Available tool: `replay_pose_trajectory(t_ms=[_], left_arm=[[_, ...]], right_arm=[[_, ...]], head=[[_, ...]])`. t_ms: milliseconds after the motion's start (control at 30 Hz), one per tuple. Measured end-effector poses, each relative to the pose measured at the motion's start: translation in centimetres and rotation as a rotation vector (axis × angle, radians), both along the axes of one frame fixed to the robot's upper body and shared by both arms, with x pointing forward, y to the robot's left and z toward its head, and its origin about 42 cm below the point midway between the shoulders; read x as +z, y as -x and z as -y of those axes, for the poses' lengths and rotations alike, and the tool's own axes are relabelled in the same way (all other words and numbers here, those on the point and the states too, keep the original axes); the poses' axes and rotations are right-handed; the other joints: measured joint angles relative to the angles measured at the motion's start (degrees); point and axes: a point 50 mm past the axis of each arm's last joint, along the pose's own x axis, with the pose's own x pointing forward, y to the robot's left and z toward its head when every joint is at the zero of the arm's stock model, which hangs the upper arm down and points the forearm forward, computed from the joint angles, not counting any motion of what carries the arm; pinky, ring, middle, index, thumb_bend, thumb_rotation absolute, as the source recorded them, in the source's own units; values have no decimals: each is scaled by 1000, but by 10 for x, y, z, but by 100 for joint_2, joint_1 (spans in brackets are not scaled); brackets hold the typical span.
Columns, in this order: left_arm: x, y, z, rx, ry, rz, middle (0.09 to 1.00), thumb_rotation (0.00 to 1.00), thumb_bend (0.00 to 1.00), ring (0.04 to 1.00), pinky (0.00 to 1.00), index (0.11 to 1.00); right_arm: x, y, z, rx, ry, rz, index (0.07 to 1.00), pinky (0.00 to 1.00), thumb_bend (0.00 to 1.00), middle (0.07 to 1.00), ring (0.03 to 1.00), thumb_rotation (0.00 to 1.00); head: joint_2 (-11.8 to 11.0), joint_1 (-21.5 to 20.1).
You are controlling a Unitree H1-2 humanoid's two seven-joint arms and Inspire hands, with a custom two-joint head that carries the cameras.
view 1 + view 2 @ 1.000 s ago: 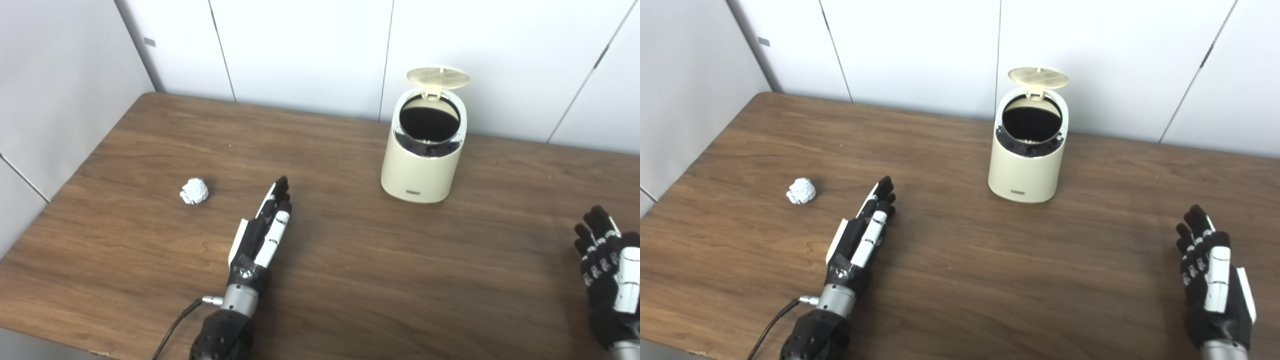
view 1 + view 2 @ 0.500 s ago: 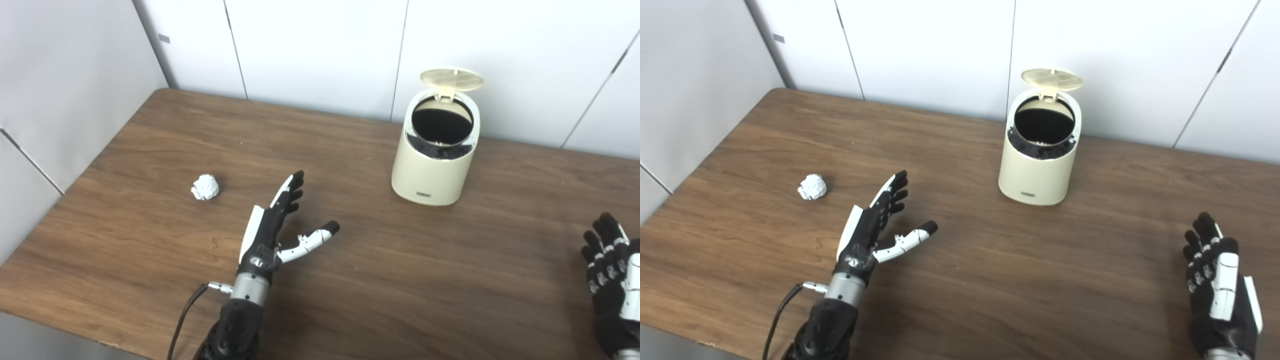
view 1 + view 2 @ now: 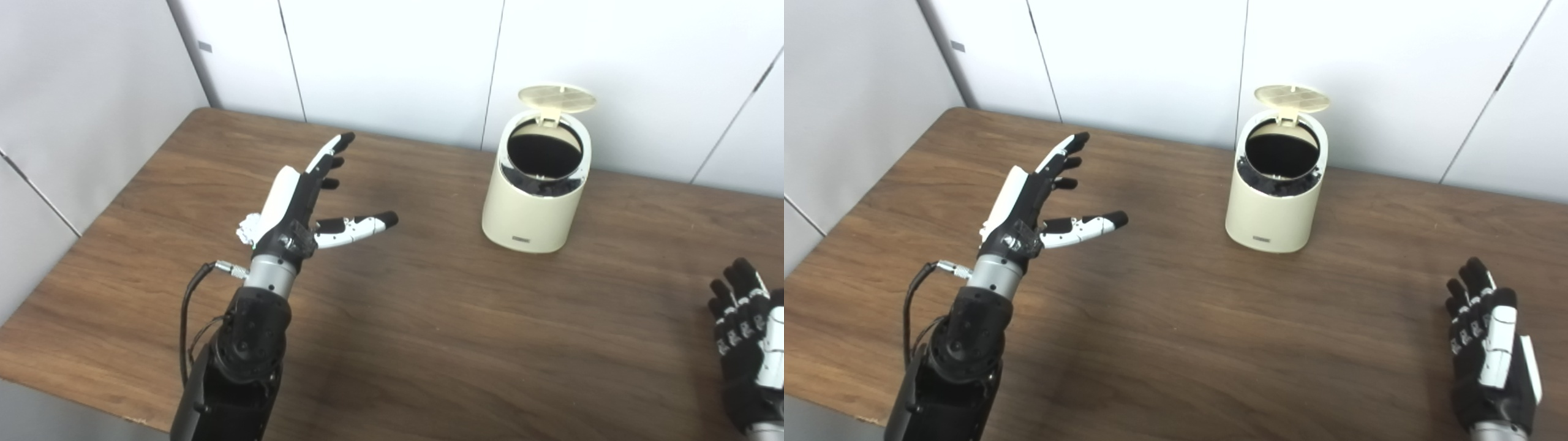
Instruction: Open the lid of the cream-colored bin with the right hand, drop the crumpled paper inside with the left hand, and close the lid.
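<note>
Lid (image 3: 556,98) up on the far-right bin (image 3: 531,202), left hand (image 3: 294,205) spread wide and empty above the crumpled paper (image 3: 247,228) at left, which it must reach down and grasp.

wooden table (image 3: 465,343), dark brown grain, spans whole lower view, running beneath and beyond both hands. white wall panels (image 3: 392,55) stand behind table's far edge, well past hands, split by thin dark vertical seams. another pale panel wall (image 3: 79,92) runs along table's left edge, outboard of left-side hand, small grey tag (image 3: 205,46) near corner seam.
</note>
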Motion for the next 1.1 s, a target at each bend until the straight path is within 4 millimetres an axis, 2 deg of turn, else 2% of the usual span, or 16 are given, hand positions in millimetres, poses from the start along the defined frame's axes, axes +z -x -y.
replay_pose_trajectory(t_ms=[233, 400, 533, 600, 767, 1100], left_arm=[[-5, -9, -30, 74, -241, -84, 909, 270, 875, 882, 751, 919], [-5, -15, -51, 104, -325, -154, 925, 270, 866, 917, 809, 909], [-7, -18, -65, 114, -389, -219, 923, 206, 865, 920, 811, 888], [-6, -18, -75, 128, -411, -239, 911, 170, 877, 910, 798, 871], [-2, -18, -93, 163, -453, -255, 897, 154, 911, 897, 786, 856], [-7, -16, -114, 212, -461, -337, 874, 113, 926, 870, 720, 815]], right_arm=[[-1, -2, 1, 0, -1, -1, 956, 1000, 364, 966, 975, 1000], [0, -4, 1, 2, -4, 3, 956, 1000, 373, 963, 965, 1000], [0, -4, 0, 7, -8, 5, 966, 1000, 392, 976, 982, 1000], [-1, -5, 1, 9, -18, 2, 972, 1000, 389, 975, 980, 1000], [-1, -5, 1, 10, -20, 1, 968, 1000, 329, 972, 995, 1000], [1, -6, 6, 26, 8, 1, 975, 1000, 290, 977, 1000, 1000]], head=[[-18, -18], [-18, -9], [-27, 17], [-18, 26], [35, 0], [70, -26]])
